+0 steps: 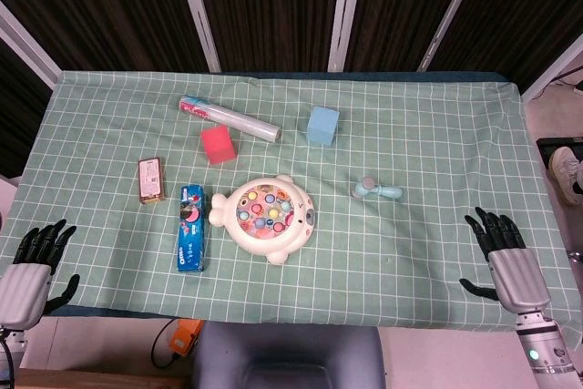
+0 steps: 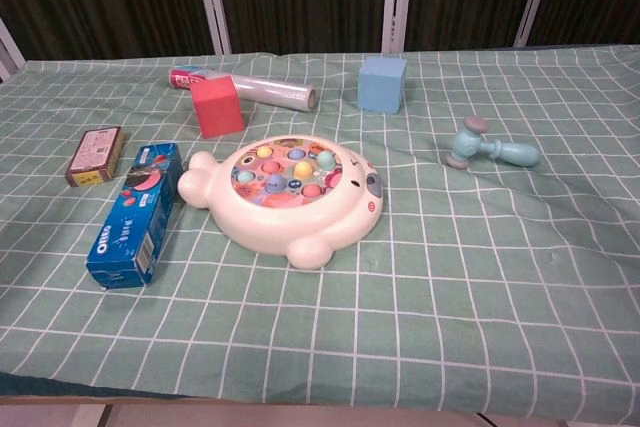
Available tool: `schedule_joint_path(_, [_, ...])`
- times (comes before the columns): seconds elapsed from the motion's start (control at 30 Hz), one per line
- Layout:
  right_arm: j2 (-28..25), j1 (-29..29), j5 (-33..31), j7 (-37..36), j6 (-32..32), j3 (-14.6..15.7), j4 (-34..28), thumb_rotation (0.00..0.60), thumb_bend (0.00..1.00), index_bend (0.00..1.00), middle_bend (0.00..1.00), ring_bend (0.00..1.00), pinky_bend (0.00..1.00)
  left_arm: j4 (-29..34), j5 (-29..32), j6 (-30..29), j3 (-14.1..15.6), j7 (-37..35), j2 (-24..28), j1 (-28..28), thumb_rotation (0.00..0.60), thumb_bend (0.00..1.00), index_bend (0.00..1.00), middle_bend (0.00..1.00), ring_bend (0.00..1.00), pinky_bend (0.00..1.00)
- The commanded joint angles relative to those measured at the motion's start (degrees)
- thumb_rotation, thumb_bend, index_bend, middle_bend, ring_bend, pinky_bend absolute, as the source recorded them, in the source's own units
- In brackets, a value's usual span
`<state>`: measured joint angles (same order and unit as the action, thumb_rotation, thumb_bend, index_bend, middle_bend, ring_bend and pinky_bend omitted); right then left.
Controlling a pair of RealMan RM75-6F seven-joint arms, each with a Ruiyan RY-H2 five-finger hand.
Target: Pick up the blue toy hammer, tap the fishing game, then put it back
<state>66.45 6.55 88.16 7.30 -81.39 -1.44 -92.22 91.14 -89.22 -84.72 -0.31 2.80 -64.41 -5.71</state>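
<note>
The blue toy hammer (image 2: 490, 149) lies right of the fishing game (image 2: 290, 192); the blue box (image 2: 135, 213) reads OREO (white letters). Left hand (image 1: 32, 266) and right hand (image 1: 506, 257) rest spread, holding nothing.

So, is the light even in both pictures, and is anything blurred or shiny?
Head view: even light, soft shadows, sharp; faint sheen on the plastic roll. Chest view: also sharp; the blue toy hammer casts a short soft shadow, and the fishing game rim shines slightly.
</note>
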Motion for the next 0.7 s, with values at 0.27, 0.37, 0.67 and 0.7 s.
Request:
schedule_joint_path(0.27, [5.74, 3.94, -0.55, -3.88, 2.1, -3.4, 6.22, 0.6, 0.24, 0.02, 0.0, 0.0, 0.0, 0.1, -0.23, -0.13, 0.22, -1.42, 0.53, 0.13, 0.6, 0.39, 0.0, 0.0, 0.0, 0.05])
schedule_joint_path(0.37, [6.01, 8.28, -4.27, -2.7, 8.53, -6.26, 5.37, 0.6, 0.24, 0.08, 0.0, 0.0, 0.0, -0.07, -0.42, -0.44, 0.17, -2.15, 0.73, 0.18, 0.6, 0.39, 0.0, 0.0, 0.0, 0.05])
schedule_joint_path(0.67, [14.77, 21.87, -17.2, 4.15, 20.08, -16.83, 11.85, 0.6, 0.29, 0.35, 0.18, 0.02, 0.1, -0.46, -0.74, -0.2, 0.35, -3.01, 0.9, 0.03, 0.6, 0.39, 0.0, 0.0, 0.0, 0.05])
schedule_joint_path(0.7, [15.6, 22.98, -18.56, 4.94, 21.07, -17.47, 12.81, 0.6, 0.31, 0.4, 0.19, 0.03, 0.1, -0.47, -0.73, -0.13, 0.37, -2.94, 0.89, 0.01, 0.6, 0.39, 0.0, 0.0, 0.0, 0.05])
